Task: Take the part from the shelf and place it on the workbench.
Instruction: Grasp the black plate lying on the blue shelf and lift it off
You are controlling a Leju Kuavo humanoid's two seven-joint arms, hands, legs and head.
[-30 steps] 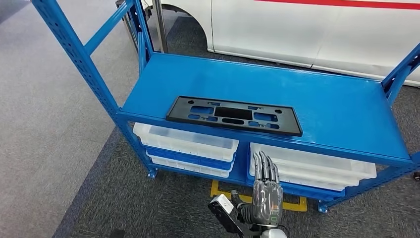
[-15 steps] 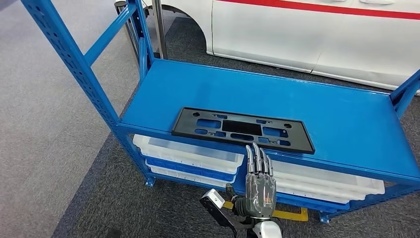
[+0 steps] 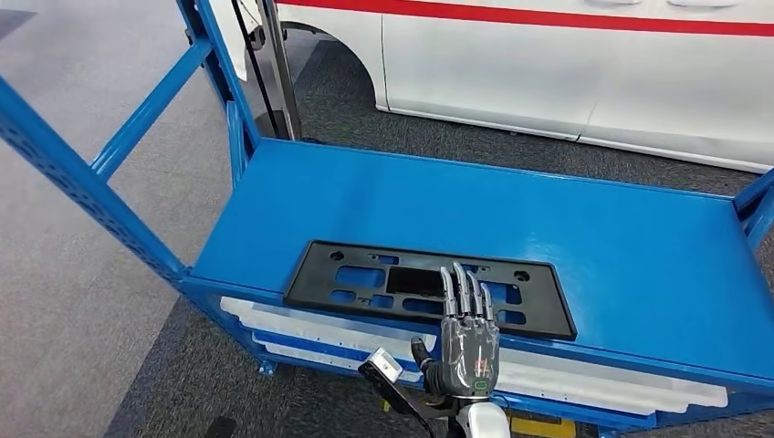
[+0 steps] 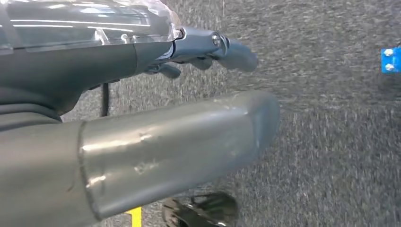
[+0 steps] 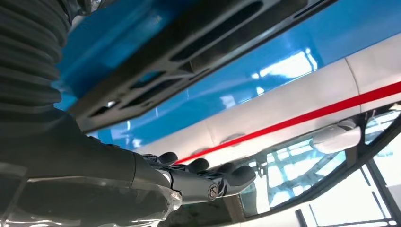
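The white trays (image 3: 301,324) under the blue shelf (image 3: 584,228) are mostly getting hidden by its front edge, and whether the right hand (image 3: 468,338) is touching anything is hard to make out. It's hovering with fingers straight and apart, holding nothing, over the black part (image 3: 365,278) lying flat near that edge; the left hand (image 4: 156,151) is hanging empty over grey carpet
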